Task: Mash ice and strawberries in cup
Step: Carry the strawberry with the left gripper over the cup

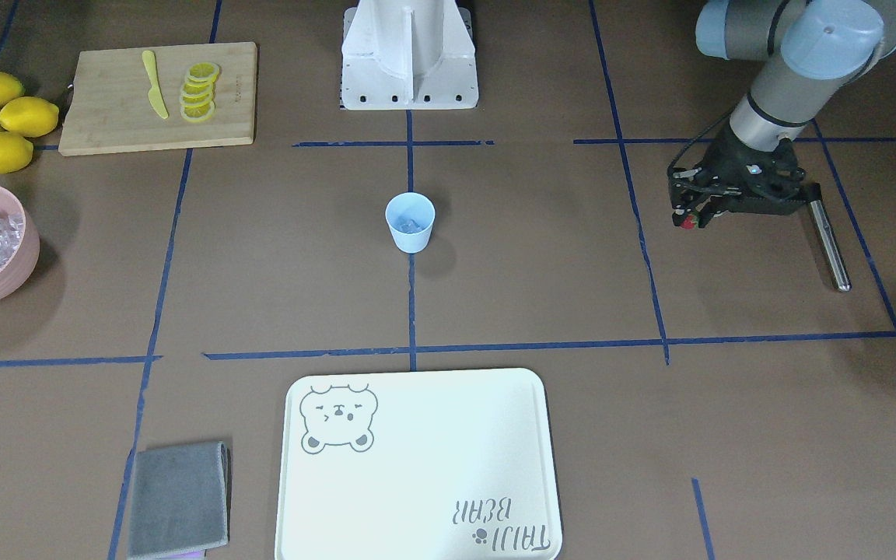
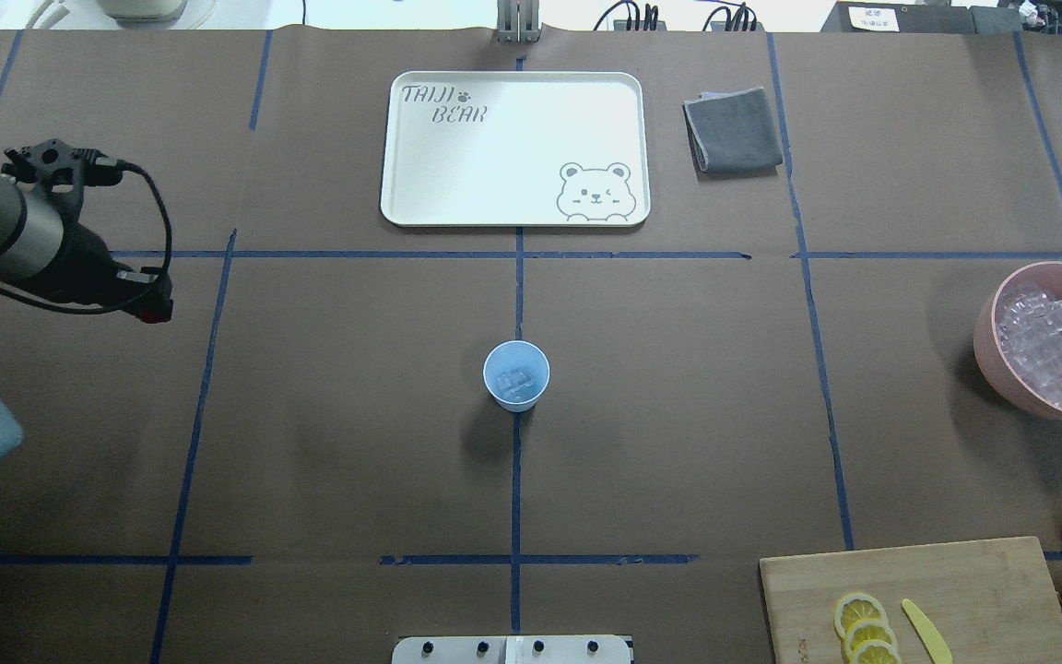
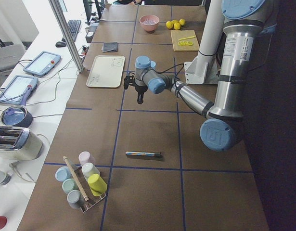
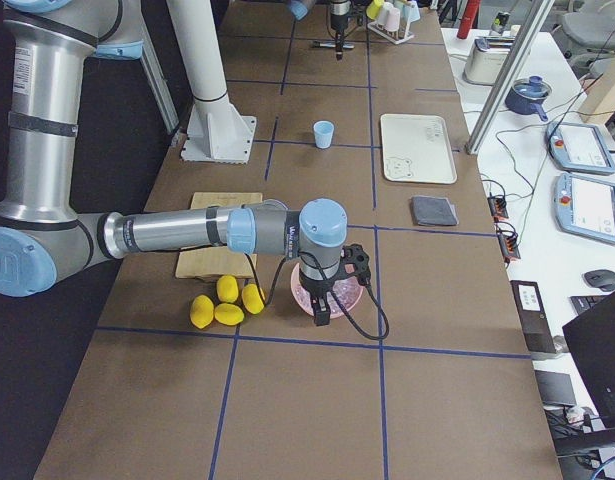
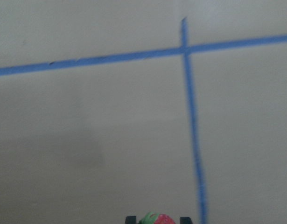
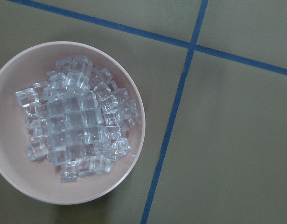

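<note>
Front view, left claw (image 1: 687,218): you have it pinching the strawberry (image 1: 686,224), with red just showing below the fingertips.
Front view, cup (image 1: 410,222): upright and well apart from that claw, toward the table's middle, with ice (image 1: 409,226) in its bottom.
Front view, metal rod (image 1: 827,237): lying flat just beside the claw, on the side away from the cup. It is probably your masher.
Overhead view, left claw (image 2: 151,304): closed on the red berry, the cup (image 2: 516,373) far off toward the centre line.
Left side view, left claw (image 3: 140,98): pointing down and seemingly off the table.
Right side view, right claw (image 4: 320,312): over the pink bowl (image 4: 355,296). You cannot tell whether it is spread or closed.
Left wrist view, strawberry (image 5: 161,218): held between the two fingertips, green leaves to one side.
Right wrist view, ice (image 6: 73,126): heaped in the bowl below the claw, which is out of frame.
Handling, strawberry: likely soft, light and easily bruised, so squeeze gently across the flesh, not the leaves.
Handling, ice: hard and probably slippery, so take one cube by its flat faces.
Handling, cup: looks light and tippy, so steady its wall before you press down.
</note>
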`<control>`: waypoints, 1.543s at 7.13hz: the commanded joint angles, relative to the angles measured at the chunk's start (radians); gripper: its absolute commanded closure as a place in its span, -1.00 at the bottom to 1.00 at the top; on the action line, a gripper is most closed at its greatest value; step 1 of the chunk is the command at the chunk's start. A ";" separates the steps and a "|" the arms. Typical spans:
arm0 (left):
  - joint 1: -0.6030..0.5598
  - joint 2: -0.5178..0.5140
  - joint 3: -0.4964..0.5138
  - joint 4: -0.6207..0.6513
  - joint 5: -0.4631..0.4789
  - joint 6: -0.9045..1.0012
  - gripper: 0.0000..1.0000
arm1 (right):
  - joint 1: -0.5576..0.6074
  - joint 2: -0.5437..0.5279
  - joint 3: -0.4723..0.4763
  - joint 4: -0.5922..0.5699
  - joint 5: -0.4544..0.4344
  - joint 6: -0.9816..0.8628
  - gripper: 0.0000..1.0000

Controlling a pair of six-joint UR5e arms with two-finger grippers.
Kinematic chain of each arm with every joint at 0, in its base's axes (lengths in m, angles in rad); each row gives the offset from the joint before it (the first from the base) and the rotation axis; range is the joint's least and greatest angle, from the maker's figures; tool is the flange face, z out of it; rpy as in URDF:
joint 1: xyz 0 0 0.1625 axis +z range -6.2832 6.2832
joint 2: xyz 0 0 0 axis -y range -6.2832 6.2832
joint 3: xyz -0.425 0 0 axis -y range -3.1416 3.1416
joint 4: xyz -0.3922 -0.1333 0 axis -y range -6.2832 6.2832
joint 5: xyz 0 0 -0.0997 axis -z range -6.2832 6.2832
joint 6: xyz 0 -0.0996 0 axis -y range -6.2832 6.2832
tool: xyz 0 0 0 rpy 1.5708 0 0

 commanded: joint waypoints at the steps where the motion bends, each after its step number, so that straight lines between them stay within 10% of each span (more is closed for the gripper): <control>1: 0.064 -0.290 -0.001 0.277 0.016 -0.155 1.00 | 0.000 -0.002 -0.004 0.000 0.001 0.000 -0.99; 4: 0.256 -0.553 0.152 0.275 0.163 -0.459 1.00 | 0.000 -0.002 -0.005 0.000 0.000 -0.001 -0.99; 10: 0.374 -0.683 0.304 0.260 0.269 -0.578 0.98 | 0.000 -0.002 -0.005 0.000 0.000 -0.001 -0.99; 11: 0.375 -0.680 0.301 0.258 0.271 -0.573 0.21 | 0.000 -0.002 -0.005 0.000 0.000 -0.001 -0.99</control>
